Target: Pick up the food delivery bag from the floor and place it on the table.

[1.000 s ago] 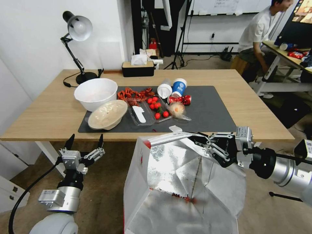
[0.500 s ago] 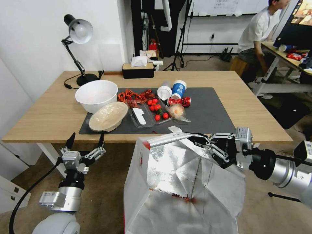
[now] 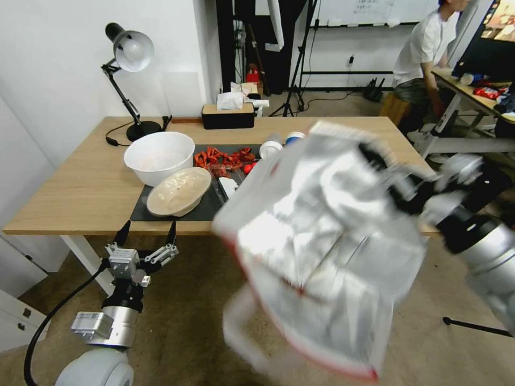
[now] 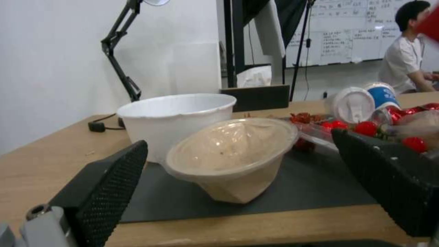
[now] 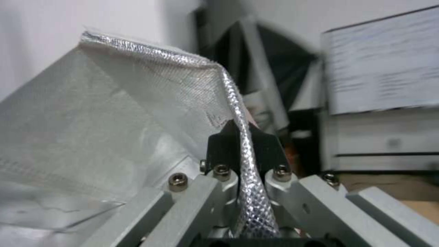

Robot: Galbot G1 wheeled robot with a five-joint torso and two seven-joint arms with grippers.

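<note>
Food delivery bag (image 3: 322, 241) blurred, foil rim pinched in right gripper (image 5: 241, 137); left gripper (image 3: 146, 236) agape.

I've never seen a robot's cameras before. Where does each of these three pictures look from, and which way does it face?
Head view: from the robot's head, looking down over the table; both arms show, the right gripper lifting the food delivery bag.
Left wrist view: from the left arm, facing the table edge between the left gripper fingers.
Right wrist view: from the right arm, looking along jaws pinching the bag's rim.
Head and left wrist views share the white bowl.
</note>
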